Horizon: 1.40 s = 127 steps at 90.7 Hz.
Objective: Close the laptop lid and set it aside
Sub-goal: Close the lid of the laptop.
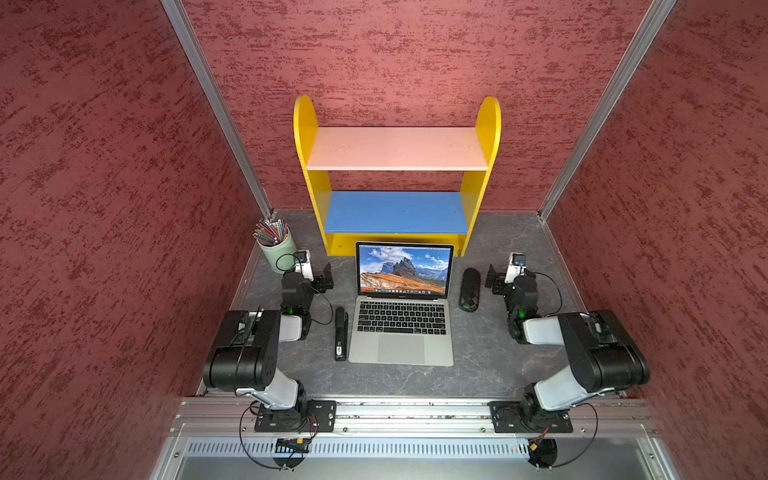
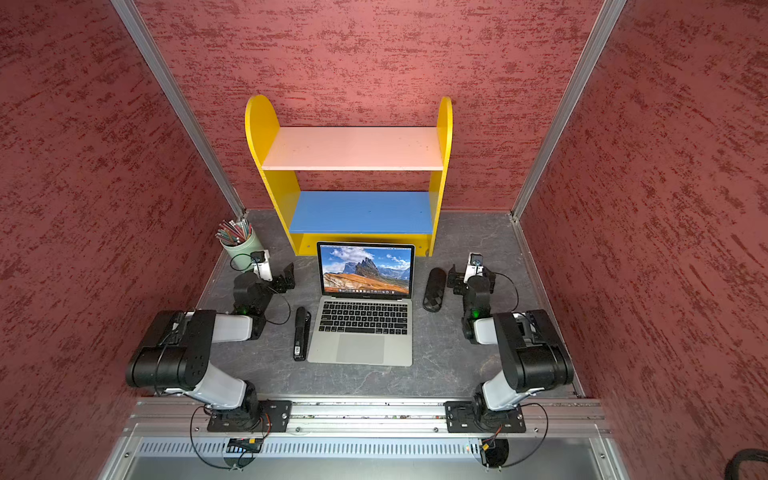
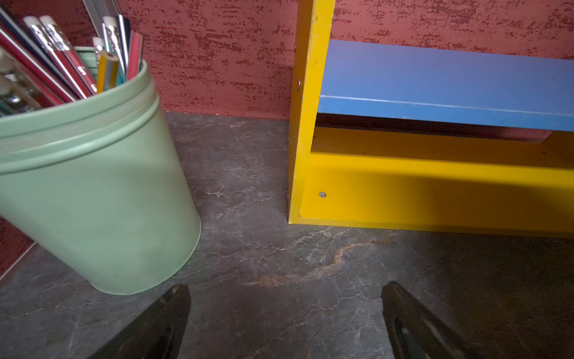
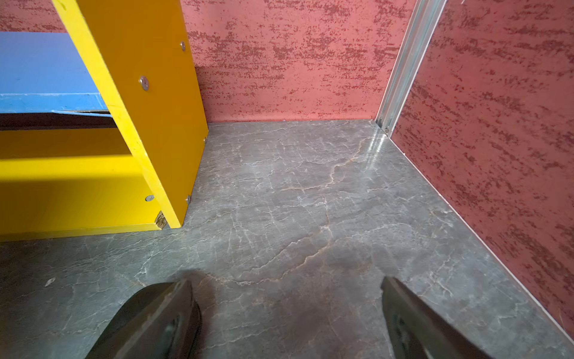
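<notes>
No text, brand or number can be read. The laptop lid [image 1: 404,270] carries a tiny line of lettering on the strip below its display, too small to make out in both top views. At 9 o'clock of the laptop [image 1: 401,336], a slim black bar [image 1: 340,334] bears a white label, illegible. A red pencil [image 3: 74,60] in the green cup [image 3: 102,192] shows white marks, blurred.

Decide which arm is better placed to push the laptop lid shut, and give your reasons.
Probably the left arm. Its open jaws sit beside the lid with bare table between. The right arm is about as near, but a black oval case lies in its way.
</notes>
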Available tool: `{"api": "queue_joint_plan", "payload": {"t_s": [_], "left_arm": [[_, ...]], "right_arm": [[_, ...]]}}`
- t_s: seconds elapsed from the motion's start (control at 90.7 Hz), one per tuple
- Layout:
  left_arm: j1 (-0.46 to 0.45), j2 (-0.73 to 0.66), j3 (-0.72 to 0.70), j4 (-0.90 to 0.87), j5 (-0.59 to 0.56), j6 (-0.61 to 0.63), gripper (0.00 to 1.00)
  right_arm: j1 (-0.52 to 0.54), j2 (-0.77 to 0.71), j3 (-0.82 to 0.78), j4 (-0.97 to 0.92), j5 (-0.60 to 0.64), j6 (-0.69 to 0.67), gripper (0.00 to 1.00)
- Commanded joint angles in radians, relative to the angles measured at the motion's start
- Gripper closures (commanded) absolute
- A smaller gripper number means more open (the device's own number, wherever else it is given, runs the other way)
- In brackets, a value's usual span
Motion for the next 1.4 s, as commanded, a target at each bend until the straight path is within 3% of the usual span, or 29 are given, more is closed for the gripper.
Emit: {"api": "queue_joint_plan", "payload": {"t_s": [0.0,0.661,0.904,1.146,1.389], "left_arm": [[0.004,-0.016,-0.008,-0.004,0.016,-0.002,0.0],[0.005,-0.018,-0.008,-0.003,0.016,-0.001,0.0],[-0.037,-0.059,-0.041,0.029,-0.081,0.014,0.0],[-0.121,-0.269,-0.004,-0.181,-0.209,0.065,0.0],[-0.125,-0.53,0.057,-0.448,-0.216,-0.055,0.0]], "right_arm": [[0.004,-0.01,-0.007,0.022,-0.01,-0.008,0.02],[0.004,-0.013,-0.011,0.028,-0.01,-0.01,0.02],[0.007,-0.13,-0.035,-0.016,-0.036,-0.022,0.02],[0.006,-0.328,0.082,-0.408,-0.048,0.064,0.02],[0.006,-0.44,0.169,-0.608,-0.086,0.227,0.02]]}}
